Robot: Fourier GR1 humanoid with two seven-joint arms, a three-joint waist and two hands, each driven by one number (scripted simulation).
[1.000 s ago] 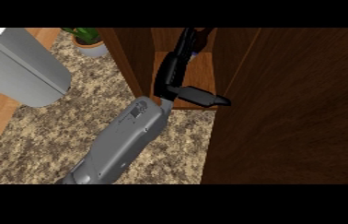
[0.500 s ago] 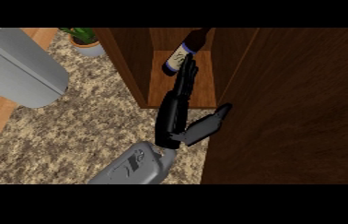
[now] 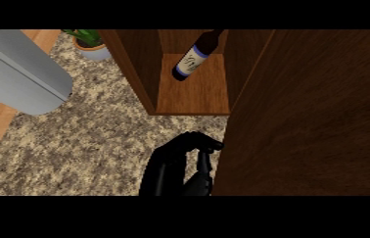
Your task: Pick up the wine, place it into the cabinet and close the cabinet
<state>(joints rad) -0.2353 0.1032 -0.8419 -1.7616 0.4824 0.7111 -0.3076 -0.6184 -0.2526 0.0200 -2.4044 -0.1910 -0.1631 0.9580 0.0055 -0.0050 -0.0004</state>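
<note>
- Moved since the earlier frames: left hand (image 3: 180, 166), which a moment ago reached into the cabinet (image 3: 137, 70) at the wine (image 3: 194, 60), now sits low in the view, outside the cabinet and in front of its shelf (image 3: 195, 92). The forearm no longer shows.
- Wine: bottle with a pale label, well beyond the hand, resting on the shelf inside the cabinet and leaning toward the back. Nothing grips it; judged as placed.
- Left hand: fingers curled, empty, knuckles just beside the edge of the door (image 3: 303, 124). Contact with the door cannot be told. Likely drawn back here to clear the opening before the door swings.
- Door: large dark wood panel to the right of the hand, standing open, leaving the shelf exposed. Closing is the step left, by my reading.
- Right hand: not in view; a grey appliance stands well to the left of the left hand, on the tabletop (image 3: 94, 134).
- Plant (image 3: 88, 41): small pot far beyond and left of the hand, beside the cabinet wall, clear of the work.
- Risk, as judged: a leaning bottle could shift if the door closes hard.
</note>
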